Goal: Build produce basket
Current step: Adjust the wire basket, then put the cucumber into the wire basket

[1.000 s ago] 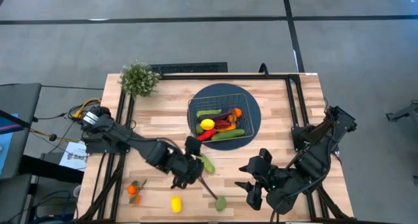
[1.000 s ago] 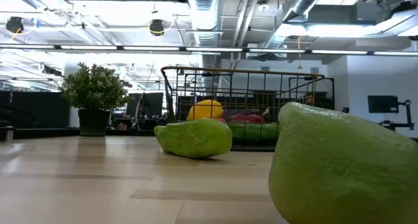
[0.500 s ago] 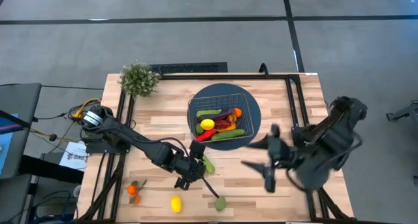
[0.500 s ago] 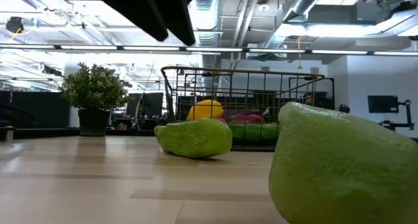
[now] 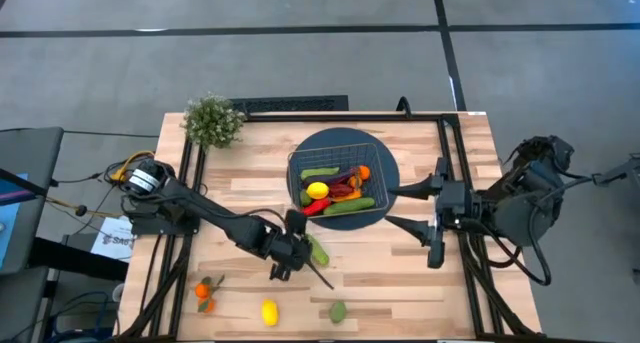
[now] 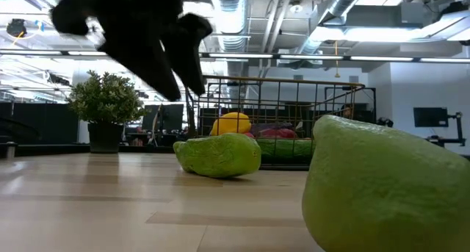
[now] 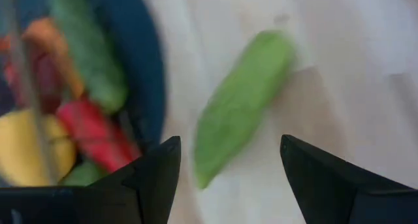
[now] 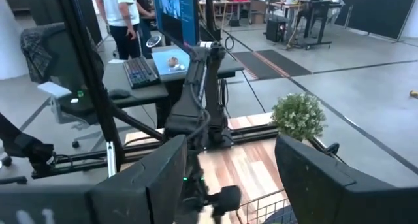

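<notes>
The wire basket (image 5: pixel 341 153) stands on a round dark blue mat (image 5: pixel 385 168) and holds cucumbers, a lemon (image 5: pixel 317 191), a red pepper and an orange. A loose cucumber (image 5: pixel 318 250) lies on the wood just on the near side of the mat. My left gripper (image 5: pixel 298 249) hovers open beside it; in the left wrist view the cucumber (image 7: pixel 238 113) lies ahead of the open gripper (image 7: pixel 230 145), untouched. My right gripper (image 5: pixel 400 208) is open, raised right of the basket, holding nothing (image 8: pixel 228 145). A lime (image 5: pixel 338 311), a lemon (image 5: pixel 269 312) and small oranges (image 5: pixel 205 294) lie near the near edge.
A bushy potted plant (image 5: pixel 212 120) stands at the far left corner. Dark frame rails run along the table's left (image 5: pixel 190 183) and right (image 5: pixel 450 153) sides. In the low view the lime (image 6: pixel 382 189) fills the near right. People stand in the room behind (image 8: pixel 121 8).
My right gripper has lifted away from the lime at the near edge and swung up, toward the far right, staying open and empty. My left gripper has come down and edged toward the loose cucumber, entering the low view from above. No produce has moved.
</notes>
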Tool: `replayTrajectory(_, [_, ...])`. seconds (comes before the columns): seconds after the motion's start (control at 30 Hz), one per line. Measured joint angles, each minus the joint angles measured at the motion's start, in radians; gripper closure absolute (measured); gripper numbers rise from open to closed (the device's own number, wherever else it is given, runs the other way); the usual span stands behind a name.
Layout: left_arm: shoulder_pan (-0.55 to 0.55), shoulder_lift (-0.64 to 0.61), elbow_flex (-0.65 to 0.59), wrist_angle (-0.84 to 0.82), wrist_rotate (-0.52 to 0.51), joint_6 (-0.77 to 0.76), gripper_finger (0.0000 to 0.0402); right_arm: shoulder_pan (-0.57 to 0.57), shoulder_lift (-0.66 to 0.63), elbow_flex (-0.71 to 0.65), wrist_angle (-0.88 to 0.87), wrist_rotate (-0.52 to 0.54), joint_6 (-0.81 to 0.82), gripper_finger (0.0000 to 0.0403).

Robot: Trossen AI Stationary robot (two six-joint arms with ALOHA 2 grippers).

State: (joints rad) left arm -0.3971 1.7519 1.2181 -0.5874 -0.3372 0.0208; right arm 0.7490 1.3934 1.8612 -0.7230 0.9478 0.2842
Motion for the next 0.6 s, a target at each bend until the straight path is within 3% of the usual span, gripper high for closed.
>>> replayTrajectory(0.43, [0.159,0.0,-0.03,0.028,-0.068,-0.032,0.0152,0.004,0.001,0.0,-0.002,-0.005,0.002,0.0148])
replayTrajectory(0.6, [0.183,0.0,-0.03,0.03,0.006,-0.059,0.0152,0.004,0.001,0.0,-0.003,-0.007,0.002,0.0148])
